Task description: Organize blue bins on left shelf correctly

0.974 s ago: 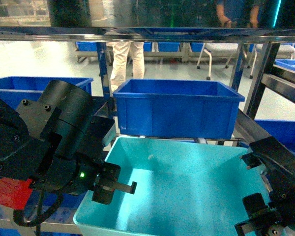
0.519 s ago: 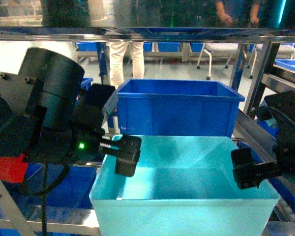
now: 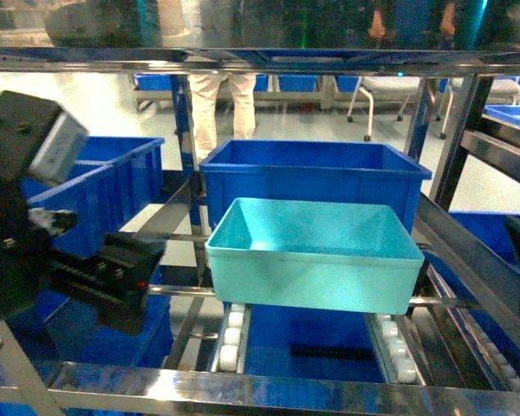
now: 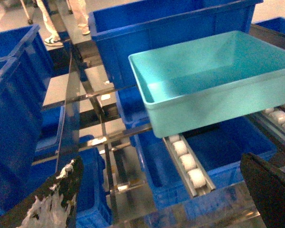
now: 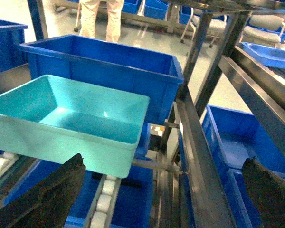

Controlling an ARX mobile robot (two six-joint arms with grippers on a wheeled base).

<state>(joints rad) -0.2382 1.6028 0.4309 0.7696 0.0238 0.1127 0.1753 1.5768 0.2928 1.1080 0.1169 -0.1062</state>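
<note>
One turquoise blue bin (image 3: 316,260) rests on the white roller tracks (image 3: 231,334) of the left shelf (image 3: 243,386), its back close to a dark blue crate (image 3: 312,186). Nothing grips it. The left wrist view shows the bin (image 4: 213,80) up and to the right of my left gripper (image 4: 159,199), whose fingers stand wide apart and empty. In the right wrist view the bin (image 5: 66,123) lies up and to the left of my right gripper (image 5: 161,199), which is open and empty too. In the head view my left gripper (image 3: 113,286) hangs left of the bin.
Dark blue crates (image 3: 95,186) fill the bay to the left and the lower level (image 4: 213,156). A slanted steel rail (image 3: 468,260) borders the bin's lane on the right, with more blue crates (image 5: 237,142) beyond. A person (image 3: 217,104) stands behind the rack.
The turquoise bin, held between both grippers a second ago, now sits farther back on the rollers. Both grippers have let go and drawn back, the left to the left and the right almost out of the head view.
</note>
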